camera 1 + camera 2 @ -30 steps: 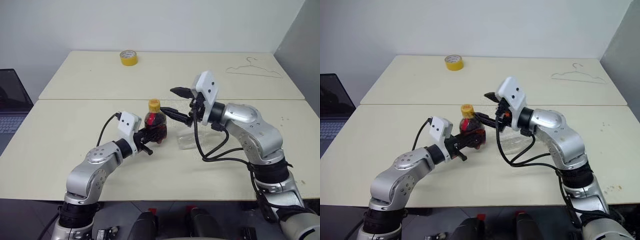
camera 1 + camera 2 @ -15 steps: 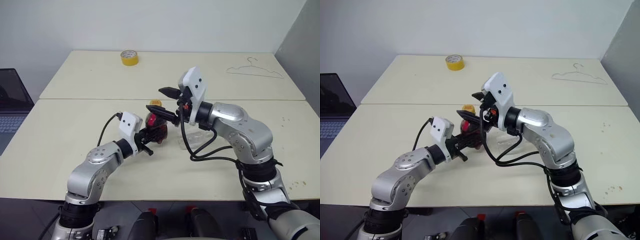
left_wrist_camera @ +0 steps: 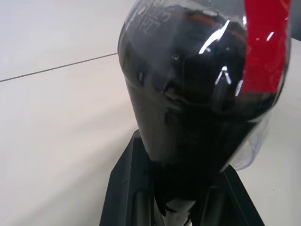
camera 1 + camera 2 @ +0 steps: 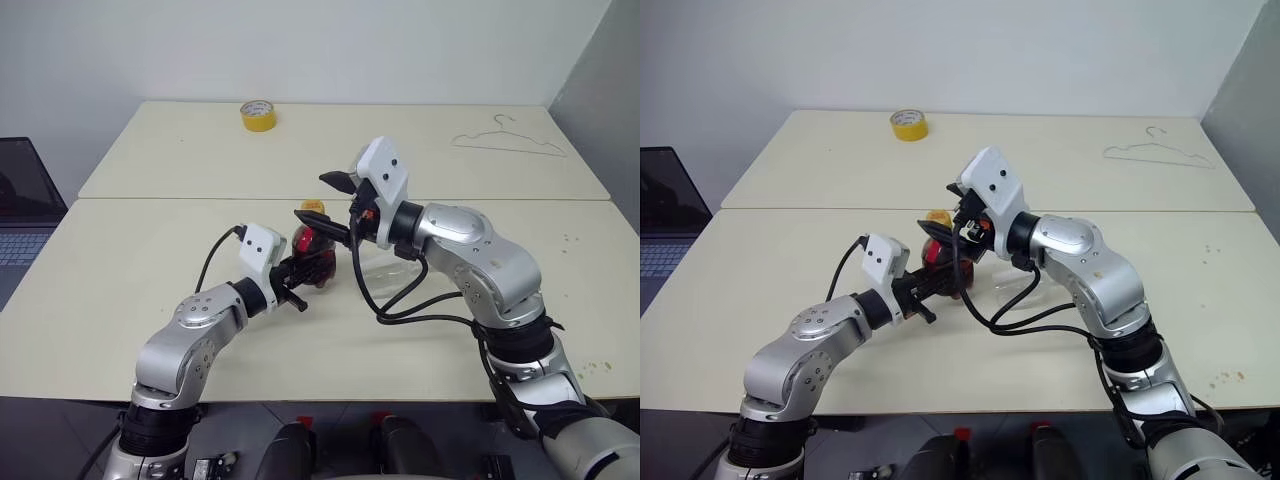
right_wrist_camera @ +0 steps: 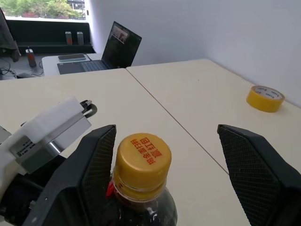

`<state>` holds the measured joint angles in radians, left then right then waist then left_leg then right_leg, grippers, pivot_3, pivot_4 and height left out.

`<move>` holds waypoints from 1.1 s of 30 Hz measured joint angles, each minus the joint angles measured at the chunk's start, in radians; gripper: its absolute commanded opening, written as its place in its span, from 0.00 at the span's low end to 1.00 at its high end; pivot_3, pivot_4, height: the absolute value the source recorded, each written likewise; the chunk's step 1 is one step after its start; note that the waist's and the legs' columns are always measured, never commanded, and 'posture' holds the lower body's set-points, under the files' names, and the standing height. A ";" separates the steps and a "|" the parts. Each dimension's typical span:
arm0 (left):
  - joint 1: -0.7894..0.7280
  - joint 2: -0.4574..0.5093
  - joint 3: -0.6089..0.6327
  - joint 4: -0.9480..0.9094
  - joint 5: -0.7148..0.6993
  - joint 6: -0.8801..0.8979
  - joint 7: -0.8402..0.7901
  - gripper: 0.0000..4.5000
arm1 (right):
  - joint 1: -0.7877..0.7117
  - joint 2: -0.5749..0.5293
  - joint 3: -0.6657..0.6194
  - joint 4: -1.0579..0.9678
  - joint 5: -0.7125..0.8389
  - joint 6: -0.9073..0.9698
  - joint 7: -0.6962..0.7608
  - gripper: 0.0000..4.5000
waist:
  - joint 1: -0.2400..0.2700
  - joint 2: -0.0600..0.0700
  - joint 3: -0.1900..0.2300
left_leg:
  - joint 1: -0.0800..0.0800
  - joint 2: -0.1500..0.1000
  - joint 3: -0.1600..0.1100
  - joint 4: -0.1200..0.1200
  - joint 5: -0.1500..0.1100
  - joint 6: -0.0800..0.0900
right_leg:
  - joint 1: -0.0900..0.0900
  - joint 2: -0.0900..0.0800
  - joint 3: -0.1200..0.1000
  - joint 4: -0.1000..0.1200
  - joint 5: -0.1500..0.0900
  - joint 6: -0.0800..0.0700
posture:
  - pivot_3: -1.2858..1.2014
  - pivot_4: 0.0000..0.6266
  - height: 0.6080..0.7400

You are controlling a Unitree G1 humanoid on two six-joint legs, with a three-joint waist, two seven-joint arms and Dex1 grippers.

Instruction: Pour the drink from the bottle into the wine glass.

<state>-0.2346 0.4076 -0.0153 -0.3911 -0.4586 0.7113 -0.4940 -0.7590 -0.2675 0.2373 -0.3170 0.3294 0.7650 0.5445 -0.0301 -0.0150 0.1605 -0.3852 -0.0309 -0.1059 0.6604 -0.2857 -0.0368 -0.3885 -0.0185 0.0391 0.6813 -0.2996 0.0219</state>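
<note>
Squat clear plastic bottle (image 4: pixel 313 252) of dark drink (image 3: pixel 197 122) clamped in left gripper (image 4: pixel 298 272), right gripper (image 4: pixel 328 202) spread apart around its yellow cap (image 5: pixel 142 158), clear wine glass (image 4: pixel 385 266) beside.

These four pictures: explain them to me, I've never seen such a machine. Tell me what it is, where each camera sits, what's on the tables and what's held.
It is a two-armed humanoid robot. Two pictures look down from its head; the other two come from cameras on its wrists. The left claw is shut on a cola bottle with a yellow cap. The right claw is open, its fingers on either side of that cap. A wine glass lies behind the right arm. Farther back are a yellow tape roll and a wire hanger, with a laptop at the left.
</note>
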 measured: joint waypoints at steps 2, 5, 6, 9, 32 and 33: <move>-0.001 0.000 -0.001 0.001 0.001 0.000 0.000 0.12 | 0.001 -0.007 0.001 0.006 -0.003 -0.010 0.004 0.82 | 0.000 0.000 0.000 | 0.000 0.000 0.000 0.000 0.000 0.000 | 0.000 0.000 0.000 0.000 0.000 0.000 | 0.52 0.24 1.00; -0.003 0.000 -0.002 0.002 0.003 0.000 0.000 0.12 | 0.004 -0.025 0.001 0.006 -0.004 -0.020 0.020 0.82 | 0.000 0.000 0.000 | 0.000 0.000 0.000 0.000 0.000 0.000 | 0.000 0.000 0.000 0.000 0.000 0.000 | 0.52 0.24 1.00; -0.003 0.000 -0.002 0.003 0.005 0.000 0.000 0.12 | 0.006 -0.030 0.001 0.006 -0.004 -0.025 0.024 0.82 | 0.000 0.000 0.000 | 0.000 0.000 0.000 0.000 0.000 0.000 | 0.000 0.000 0.000 0.000 0.000 0.000 | 0.52 0.24 1.00; -0.004 0.000 -0.007 0.005 0.007 0.000 0.000 0.12 | 0.017 -0.043 0.001 0.002 -0.003 -0.034 0.030 0.82 | 0.000 0.000 0.000 | 0.000 0.000 0.000 0.000 0.000 0.000 | 0.000 0.000 0.000 0.000 0.000 0.000 | 0.52 0.24 1.00; -0.007 0.003 -0.017 0.005 0.013 -0.021 -0.019 0.12 | 0.040 -0.116 -0.105 -0.092 0.185 0.139 0.068 0.82 | 0.001 0.000 0.000 | 0.000 0.000 0.000 0.000 -0.002 0.003 | 0.000 0.000 0.000 0.000 0.000 0.000 | 0.52 0.24 1.00; -0.007 0.003 -0.017 0.005 0.014 -0.021 -0.019 0.12 | 0.040 -0.118 -0.105 -0.098 0.190 0.140 0.068 0.82 | 0.000 0.000 0.000 | 0.000 0.000 0.000 0.000 -0.002 0.003 | 0.000 0.000 0.000 0.000 0.000 0.000 | 0.52 0.24 1.00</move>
<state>-0.2412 0.4104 -0.0321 -0.3860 -0.4448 0.6903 -0.5129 -0.7188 -0.3851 0.1322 -0.4154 0.5189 0.9054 0.6129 -0.0298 -0.0150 0.1605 -0.3854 -0.0309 -0.1060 0.6604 -0.2877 -0.0333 -0.3883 -0.0185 0.0391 0.6810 -0.2996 0.0219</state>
